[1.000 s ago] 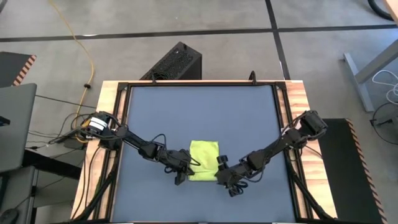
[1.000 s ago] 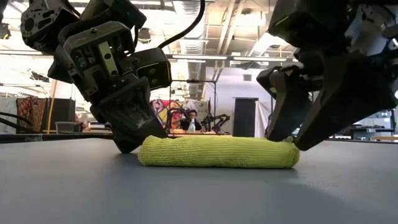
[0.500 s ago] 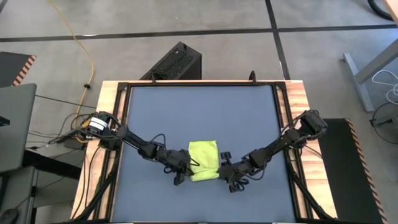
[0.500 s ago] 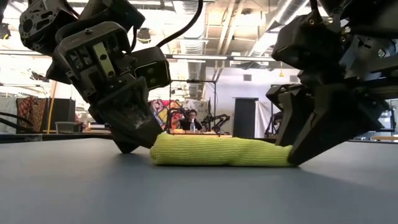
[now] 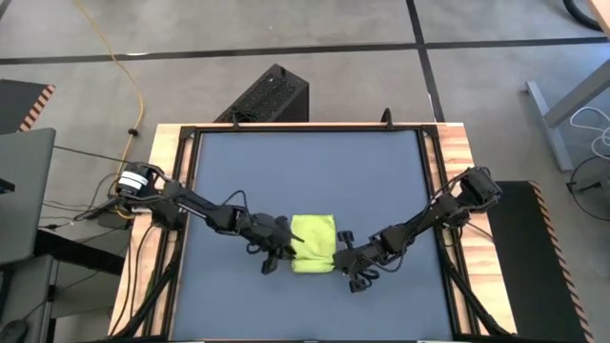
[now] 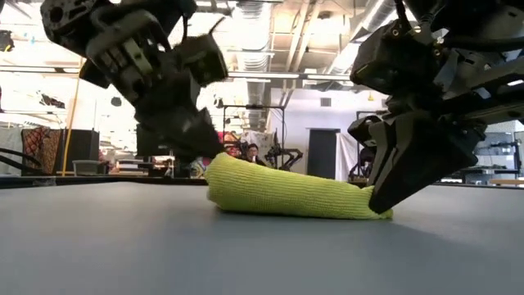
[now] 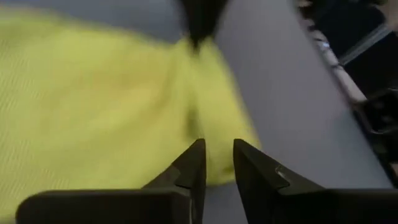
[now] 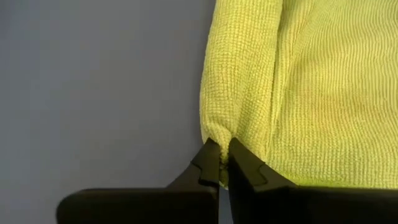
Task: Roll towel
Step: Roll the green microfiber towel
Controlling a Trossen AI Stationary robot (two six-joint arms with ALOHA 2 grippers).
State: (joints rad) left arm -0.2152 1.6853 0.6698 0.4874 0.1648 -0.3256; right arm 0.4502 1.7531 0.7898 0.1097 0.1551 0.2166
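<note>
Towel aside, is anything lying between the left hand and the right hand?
No. In the high view only the towel spans the stretch between the left hand and the right hand; the low view shows the same.

towel [image 8: 298,93]: soft lime cloth, fine ribbed knit, matt (the weave shows plainly in the right wrist view)
table [image 5: 315,181]: dark blue-grey top, smooth and matt
table frame [image 5: 456,152]: pale wood strips beside the top, with black rails
right gripper [image 8: 221,163]: dark, matt, hard-looking fingers
left gripper [image 7: 216,163]: same dark matt finish
</note>
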